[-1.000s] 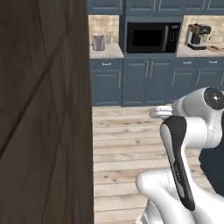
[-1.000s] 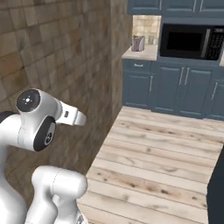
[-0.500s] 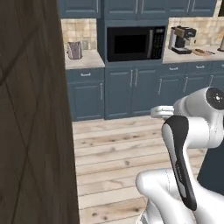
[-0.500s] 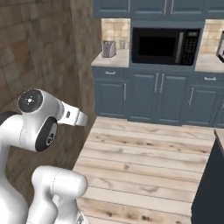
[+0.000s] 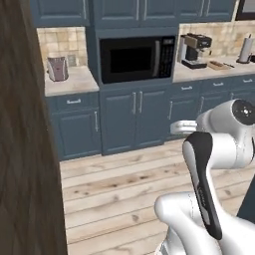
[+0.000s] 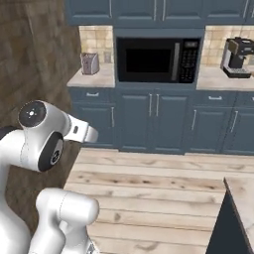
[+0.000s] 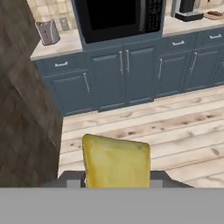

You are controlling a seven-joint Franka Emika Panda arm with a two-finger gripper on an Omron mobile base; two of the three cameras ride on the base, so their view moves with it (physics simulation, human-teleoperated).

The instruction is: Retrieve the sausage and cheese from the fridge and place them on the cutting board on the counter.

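Gripper (image 7: 116, 183): clenched on the cheese, fingers at either side of its base.
Cheese (image 7: 116, 161): pale yellow block, held above the wooden floor (image 7: 175, 122).
Arm (image 5: 219, 149): folded close above the base.
Cabinets (image 6: 158, 119): dark blue, silver handles.
Counter (image 5: 69, 82): beige, toaster (image 5: 58, 68) on it.
Microwave (image 6: 158, 59): black, built in.
Coffee machine (image 5: 194, 50): on the counter's right stretch.
Cutting board (image 5: 219, 64): beside the coffee machine.

Cheese (image 7: 116, 162): pale yellow block, upright between my hand's (image 7: 117, 180) fingers, above wood floor. Cutting board (image 5: 219, 64) flat on counter (image 5: 209, 71), beside the coffee machine.
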